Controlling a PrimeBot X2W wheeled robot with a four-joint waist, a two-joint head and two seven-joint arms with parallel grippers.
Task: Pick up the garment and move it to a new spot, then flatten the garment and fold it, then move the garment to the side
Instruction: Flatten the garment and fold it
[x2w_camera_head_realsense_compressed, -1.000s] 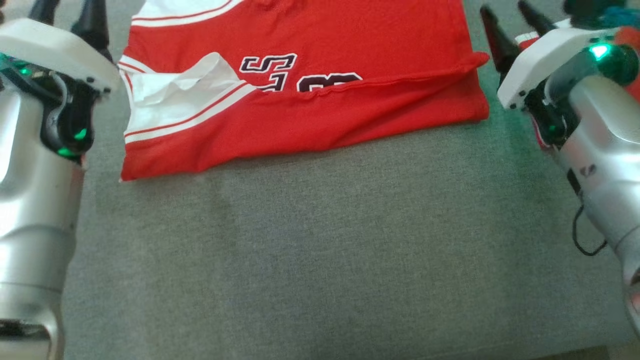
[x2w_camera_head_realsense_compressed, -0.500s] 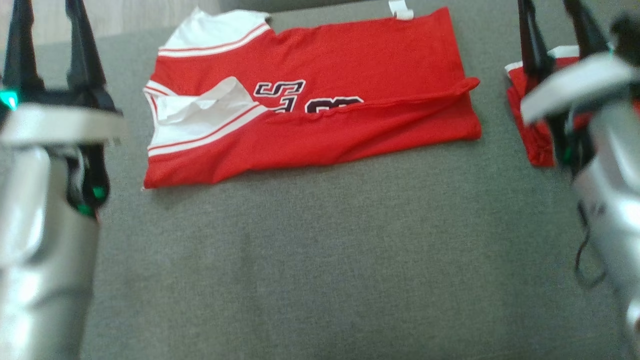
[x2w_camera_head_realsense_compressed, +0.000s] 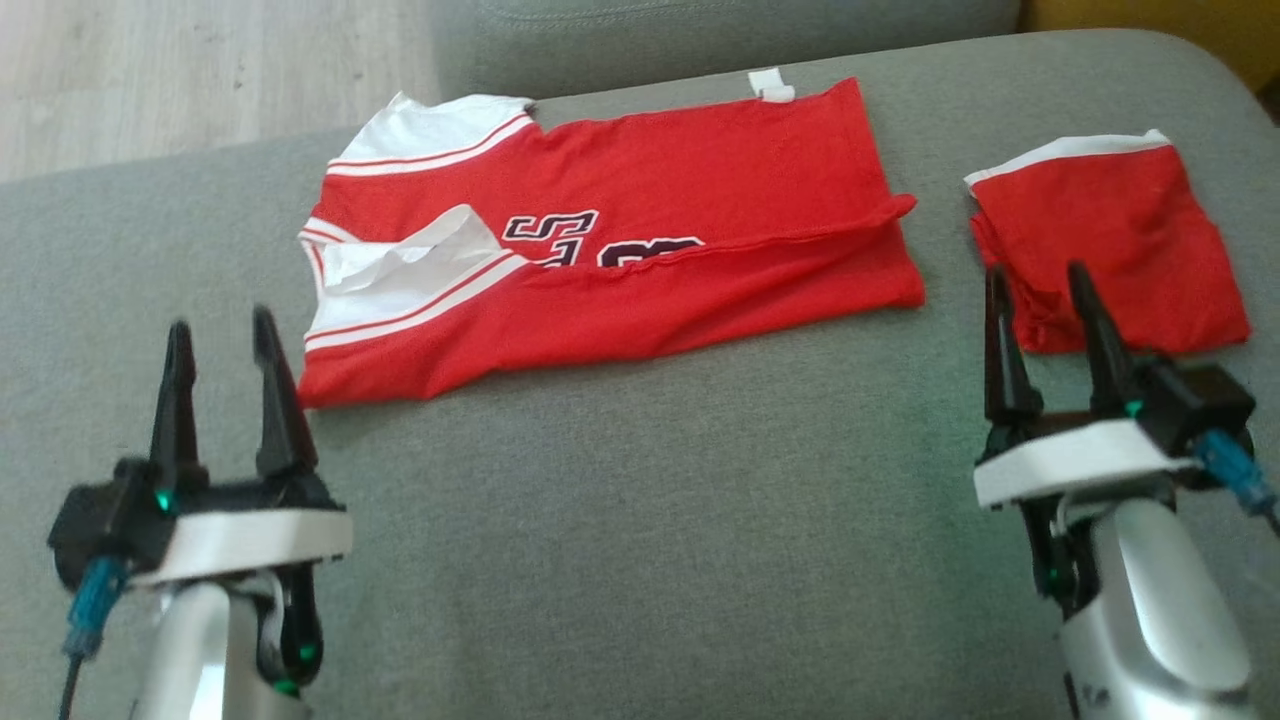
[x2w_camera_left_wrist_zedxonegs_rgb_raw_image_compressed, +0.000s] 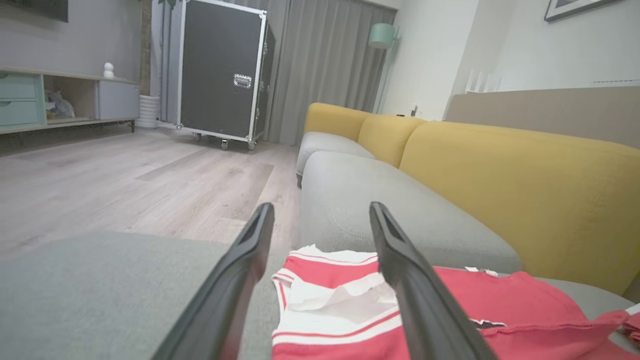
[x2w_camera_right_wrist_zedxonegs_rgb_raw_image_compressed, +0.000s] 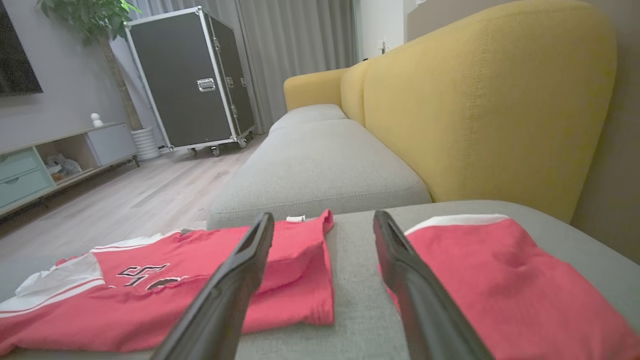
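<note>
Red jersey (x2w_camera_head_realsense_compressed: 700, 190) lies folded once by the sofa cushion (x2w_camera_head_realsense_compressed: 640, 520)'s far edge. Left hand (x2w_camera_head_realsense_compressed: 221, 318) and right hand (x2w_camera_head_realsense_compressed: 1035, 267) are open, empty. Best pinch both layers, then fold evenly.

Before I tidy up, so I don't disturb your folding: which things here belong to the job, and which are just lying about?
Job:
red jersey
left pincer
right pincer
grey cushion

Lying about:
smaller folded red garment
black wheeled case
yellow sofa back
</note>
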